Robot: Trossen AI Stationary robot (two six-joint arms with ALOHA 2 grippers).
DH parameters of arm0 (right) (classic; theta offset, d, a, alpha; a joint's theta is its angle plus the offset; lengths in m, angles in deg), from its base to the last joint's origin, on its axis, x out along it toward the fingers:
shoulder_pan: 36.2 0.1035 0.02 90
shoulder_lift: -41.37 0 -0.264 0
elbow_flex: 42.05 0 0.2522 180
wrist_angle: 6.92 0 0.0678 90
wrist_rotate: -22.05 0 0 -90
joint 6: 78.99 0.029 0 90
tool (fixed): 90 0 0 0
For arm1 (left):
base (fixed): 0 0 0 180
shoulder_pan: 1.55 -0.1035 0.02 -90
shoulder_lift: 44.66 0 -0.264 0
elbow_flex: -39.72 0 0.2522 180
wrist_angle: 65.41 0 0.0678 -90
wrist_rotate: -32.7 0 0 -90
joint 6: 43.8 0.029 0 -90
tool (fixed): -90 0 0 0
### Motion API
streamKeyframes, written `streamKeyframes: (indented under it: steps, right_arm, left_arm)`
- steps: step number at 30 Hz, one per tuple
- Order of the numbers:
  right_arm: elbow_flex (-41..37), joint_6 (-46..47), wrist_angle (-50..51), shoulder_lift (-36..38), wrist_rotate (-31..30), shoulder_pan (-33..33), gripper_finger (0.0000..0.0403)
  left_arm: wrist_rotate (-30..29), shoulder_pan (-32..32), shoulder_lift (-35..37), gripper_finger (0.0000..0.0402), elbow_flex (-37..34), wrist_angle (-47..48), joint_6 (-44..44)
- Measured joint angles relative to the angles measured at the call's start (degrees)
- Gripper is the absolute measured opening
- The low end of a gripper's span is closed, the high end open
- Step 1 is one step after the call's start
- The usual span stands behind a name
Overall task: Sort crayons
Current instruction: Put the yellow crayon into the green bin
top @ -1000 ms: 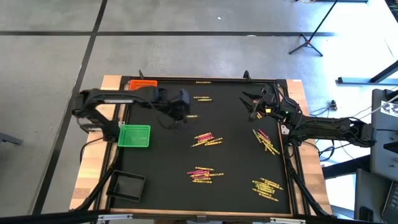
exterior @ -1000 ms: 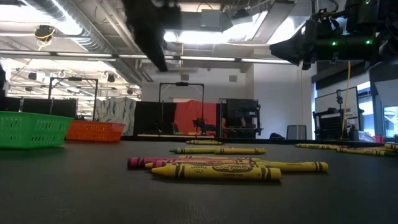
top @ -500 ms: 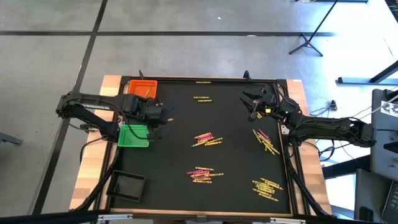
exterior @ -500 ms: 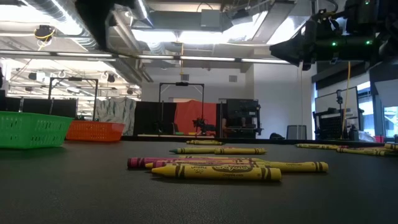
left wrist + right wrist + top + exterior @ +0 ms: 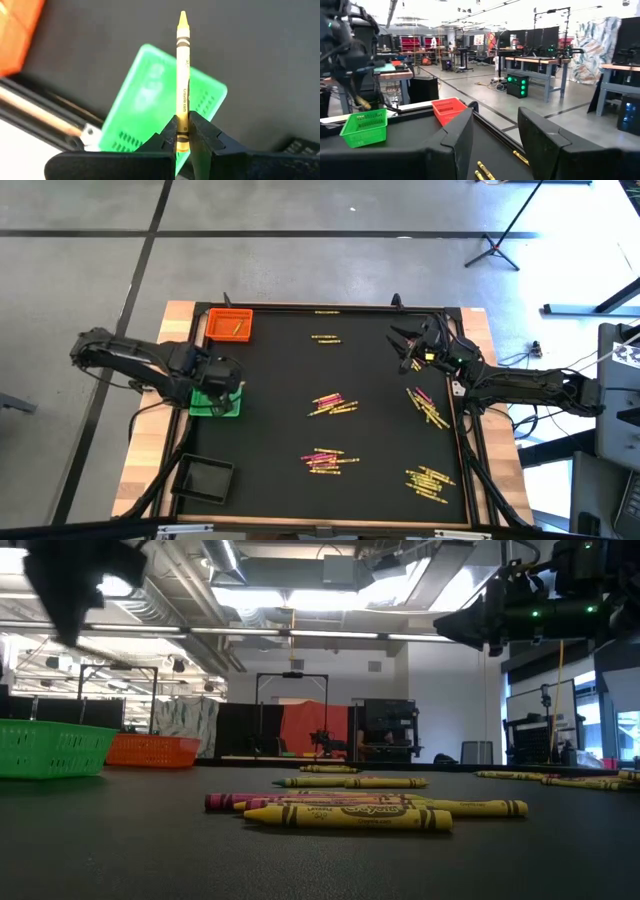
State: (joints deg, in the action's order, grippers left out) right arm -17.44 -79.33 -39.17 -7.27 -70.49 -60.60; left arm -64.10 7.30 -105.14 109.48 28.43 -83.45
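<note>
One yellow crayon (image 5: 182, 80) is clenched near its blunt end by the left gripper (image 5: 183, 131), held over the green tray (image 5: 216, 400) at the table's left edge. Light, stiff and waxy, it would likely snap or slide under a hard squeeze, so a mid-length pinch seems safest. Other crayons (image 5: 333, 404) lie in loose clusters across the flat black table (image 5: 380, 380). The right gripper (image 5: 411, 347) hangs with fingers apart near the far right corner. Beyond lies a workshop with benches.
</note>
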Motion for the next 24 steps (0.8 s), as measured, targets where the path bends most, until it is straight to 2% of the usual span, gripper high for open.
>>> streamKeyframes:
  steps: [8,15,24]
  right_arm:
    - [0.00,-0.13,-0.07,0.00,-1.57,0.00,0.0154]
    - [0.00,-0.15,-0.08,0.00,-1.57,0.00,0.0154]
    - [0.00,-0.17,-0.17,0.00,-1.57,0.00,0.0154]
  left_arm:
    - [5.92,-0.04,-0.29,0.0015,-7.66,-0.33,-1.87]
    - [7.44,-0.09,-0.25,0.0015,-7.91,0.07,-1.99]
    - [5.49,-0.09,-0.25,0.0015,-8.08,-0.05,-1.98]
